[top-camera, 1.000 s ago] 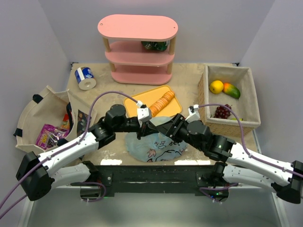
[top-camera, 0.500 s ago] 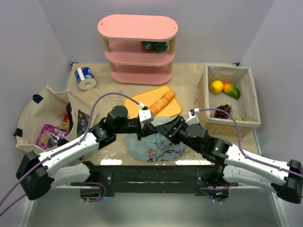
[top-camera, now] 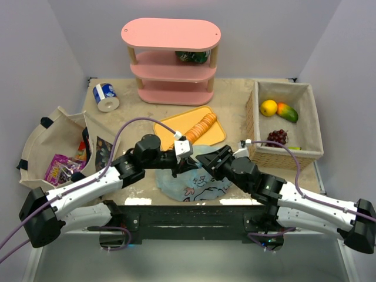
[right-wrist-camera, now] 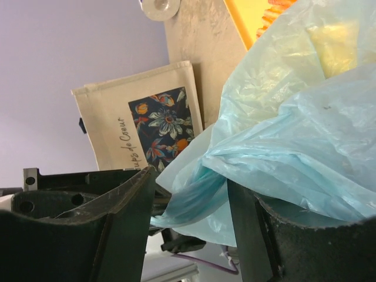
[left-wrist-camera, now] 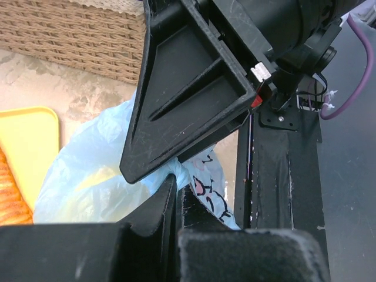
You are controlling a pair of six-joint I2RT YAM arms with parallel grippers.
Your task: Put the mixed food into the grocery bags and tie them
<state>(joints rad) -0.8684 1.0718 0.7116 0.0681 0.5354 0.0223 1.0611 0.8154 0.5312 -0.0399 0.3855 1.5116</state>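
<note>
Light-blue crinkly plastic bag [top-camera: 189,183] beside yellow tray [top-camera: 169,127]: left gripper [top-camera: 175,170] pinches it, right gripper [top-camera: 203,160] gapes around its folds.

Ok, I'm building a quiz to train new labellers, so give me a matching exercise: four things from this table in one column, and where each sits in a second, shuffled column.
Things
1. sliced loaf
2. grapes
3. purple snack packet
4. light-blue bag

Places
A. in the wicker basket
B. on the table, on the near side of the yellow tray
C. on the yellow tray
D. in the cloth tote on the left

Pairs: 1-C, 2-A, 3-D, 4-B
</note>
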